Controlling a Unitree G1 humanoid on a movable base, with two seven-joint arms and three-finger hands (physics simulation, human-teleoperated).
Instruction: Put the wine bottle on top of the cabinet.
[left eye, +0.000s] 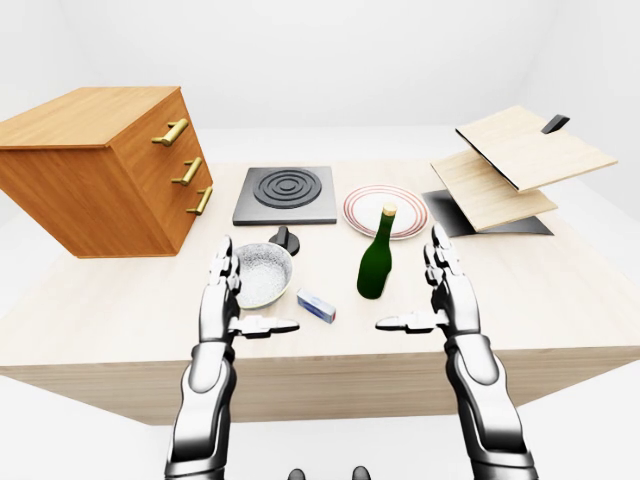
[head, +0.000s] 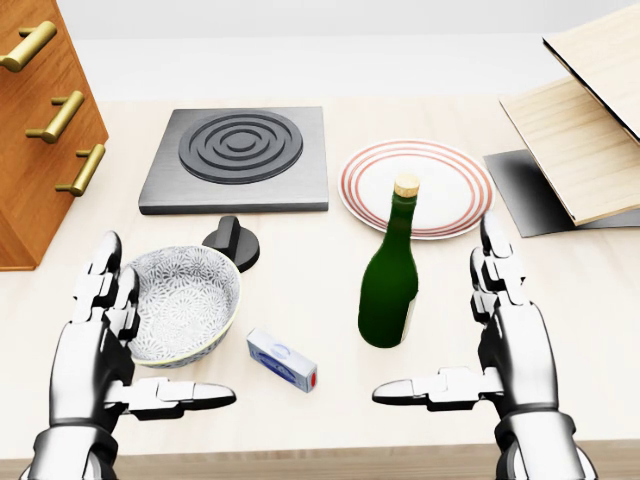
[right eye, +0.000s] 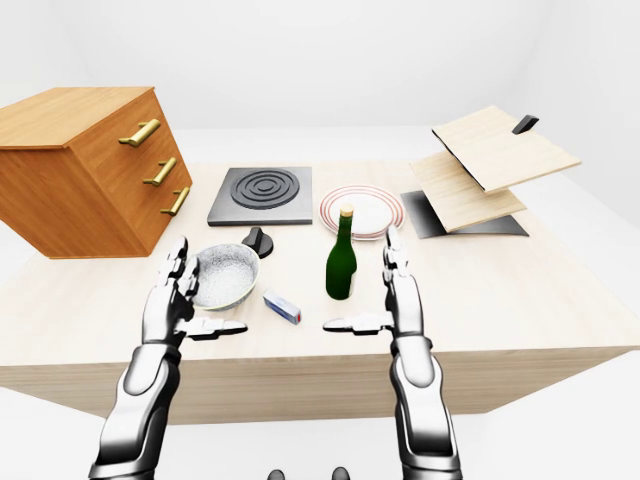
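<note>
Head view puts the wine bottle (head: 389, 282) upright on the table (head: 560, 300), just to the inside of your right hand (head: 510, 345), near it but not touching. That hand is spread, fingers up and thumb pointing in under the bottle's side; your left hand (head: 100, 345) is spread the same way, beside the patterned bowl (head: 185, 300). Between the hands lies a small blue box (head: 282, 359); beyond the bottle sits the striped plate (head: 417, 187). You look to be at the reach, nothing gripped yet. Next, bring the right hand in around the bottle's body and close, then lift toward the cabinet (left eye: 95, 170), far off past your left hand.
</note>
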